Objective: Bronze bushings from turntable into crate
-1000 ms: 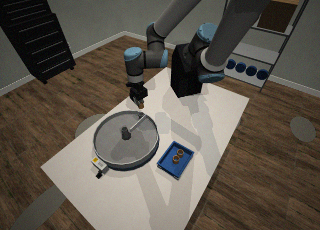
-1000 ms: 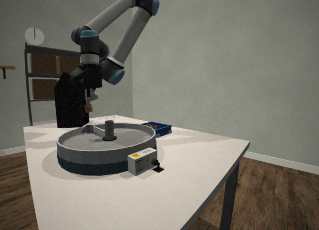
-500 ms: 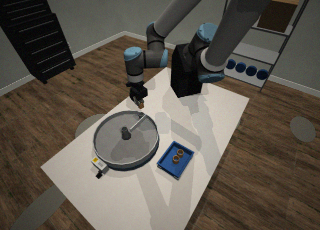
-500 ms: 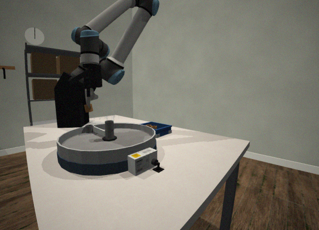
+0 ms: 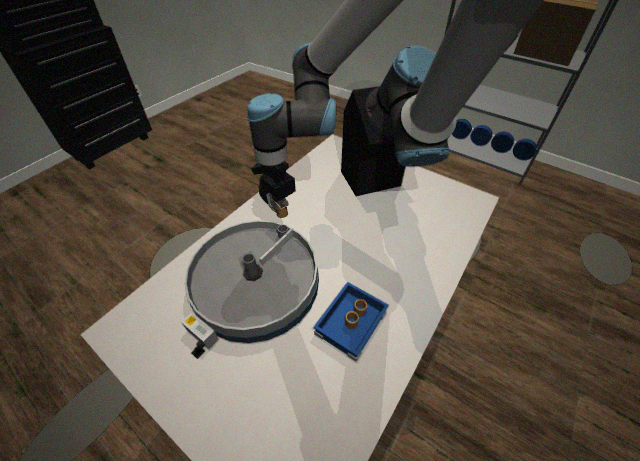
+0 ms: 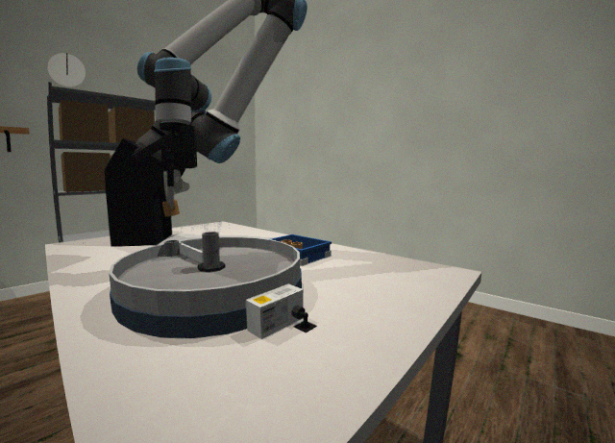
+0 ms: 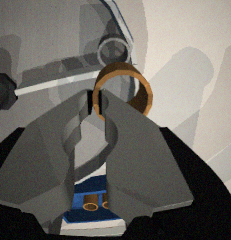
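Observation:
My gripper (image 5: 279, 206) is shut on the wall of a bronze bushing (image 5: 282, 211) and holds it in the air above the far rim of the grey turntable (image 5: 252, 279). The wrist view shows the bronze ring (image 7: 122, 90) pinched at my fingertips. It also shows in the side view (image 6: 170, 209). A steel bushing (image 5: 282, 231) stands on the turntable near its far rim, at the end of a sweep bar; it shows in the wrist view too (image 7: 114, 50). The blue crate (image 5: 351, 318) to the right of the turntable holds two bronze bushings (image 5: 356, 312).
A centre post (image 5: 250, 265) stands on the turntable hub. A small white sensor box (image 5: 198, 331) sits against the turntable's front edge. The arm's black base block (image 5: 369, 141) stands at the back of the white table. A shelf rack (image 5: 537, 74) is behind.

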